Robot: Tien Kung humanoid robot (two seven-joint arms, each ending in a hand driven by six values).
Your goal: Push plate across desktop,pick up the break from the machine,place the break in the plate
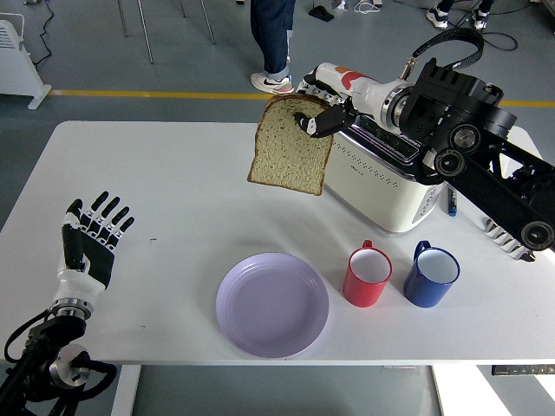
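My right hand (319,114) is shut on a slice of brown bread (290,157) and holds it in the air, left of the cream toaster (386,178) and above the table. The bread hangs upright, gripped at its top right corner. A lilac plate (272,304) lies empty near the table's front edge, below and in front of the bread. My left hand (91,236) is held open above the table at the far left, fingers spread.
A red mug (368,276) and a blue mug (431,274) stand right of the plate. A white rack (507,238) lies at the right edge behind my right arm. A person's legs (270,39) stand beyond the table's far side.
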